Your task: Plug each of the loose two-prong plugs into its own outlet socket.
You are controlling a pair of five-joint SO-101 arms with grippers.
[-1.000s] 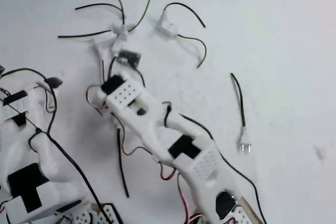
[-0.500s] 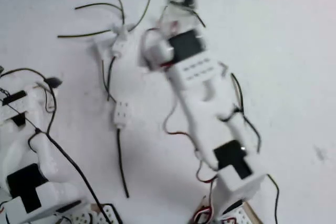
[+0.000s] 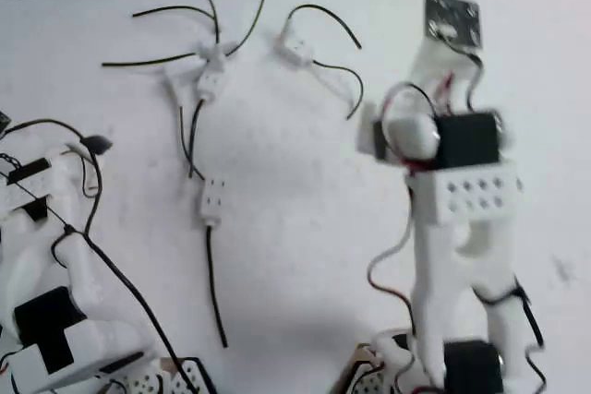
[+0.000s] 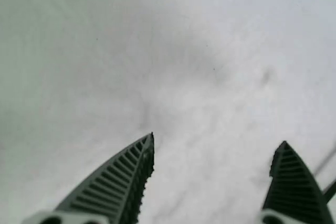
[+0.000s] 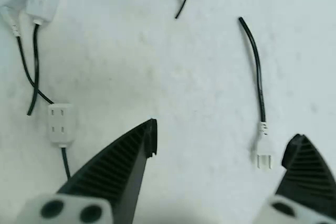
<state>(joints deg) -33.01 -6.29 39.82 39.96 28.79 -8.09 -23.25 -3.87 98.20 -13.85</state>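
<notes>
White surface (image 5: 157,77) bore a light, stiff two-prong plug (image 5: 264,158), probably slippery; best pinched across its body, not the limp cord (image 5: 255,66). Both arms' jaws gaped empty.

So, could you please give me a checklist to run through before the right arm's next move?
1. Right gripper open: ok.
2. Loose plug lying free on the table: ok.
3. Plug centred between the fingers: not ok, it lies close to one finger.
4. Outlet socket slots unoccupied: ok.
5. Left gripper open, over bare table: ok.
6. Far connectors mated: cannot tell.
</notes>
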